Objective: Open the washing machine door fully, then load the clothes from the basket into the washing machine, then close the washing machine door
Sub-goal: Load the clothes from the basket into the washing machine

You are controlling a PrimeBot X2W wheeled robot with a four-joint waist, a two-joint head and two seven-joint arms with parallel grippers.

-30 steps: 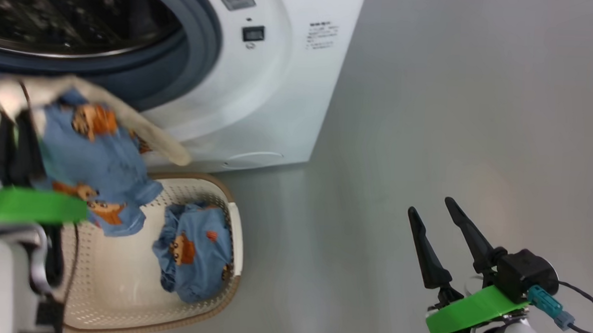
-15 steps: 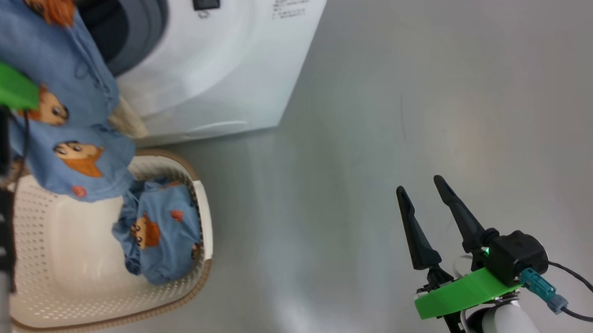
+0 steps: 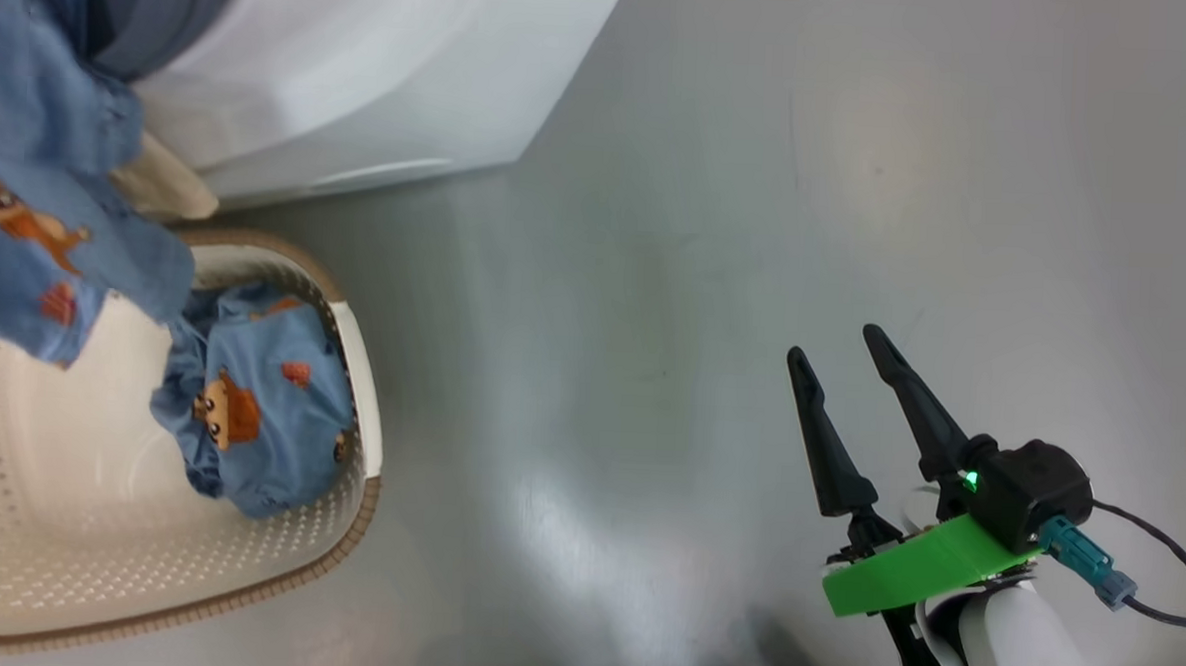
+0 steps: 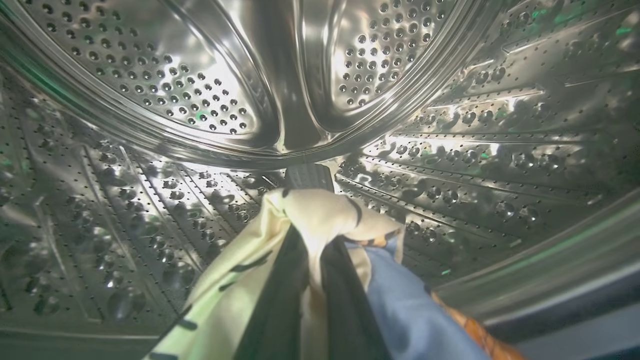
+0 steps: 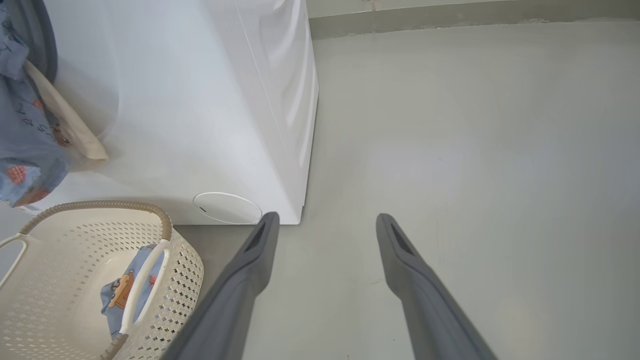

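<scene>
Grey floor (image 3: 758, 230), two things on it.
The washer (image 3: 364, 73) stands there, the basket (image 3: 362, 403) just beside its front.

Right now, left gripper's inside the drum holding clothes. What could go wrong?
1. The left gripper is shut on the cream garment and the blue bear garment, but much of that blue fabric hangs outside the washing machine; released now, it might slide back out.
2. A second blue garment lies in the basket; closing up now would skip it.
</scene>
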